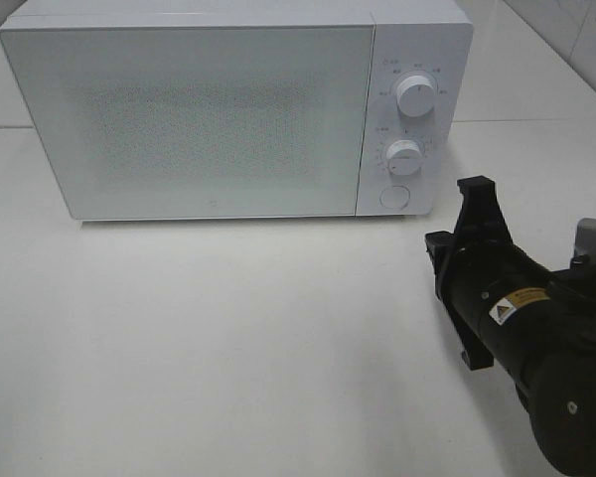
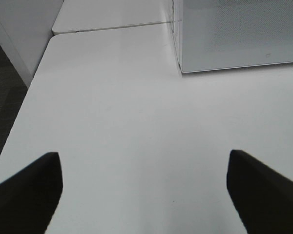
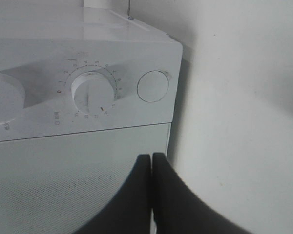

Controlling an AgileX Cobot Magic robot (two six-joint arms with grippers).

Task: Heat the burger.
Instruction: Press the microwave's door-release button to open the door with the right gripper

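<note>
right end effector (image 3: 152, 168) pressed together, holding nothing, near microwave (image 1: 189, 119) | left end effector (image 2: 142, 156) spread wide, holding nothing

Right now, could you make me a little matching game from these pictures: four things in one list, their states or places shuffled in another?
Things:
1. left gripper
2. right gripper
3. microwave door
4. round button

States or places:
A. shut, fingers touching
B. closed, frosted white
C. just beneath the lower knob
D. open, fingers far apart

Pairs: 1-D, 2-A, 3-B, 4-C.
</note>
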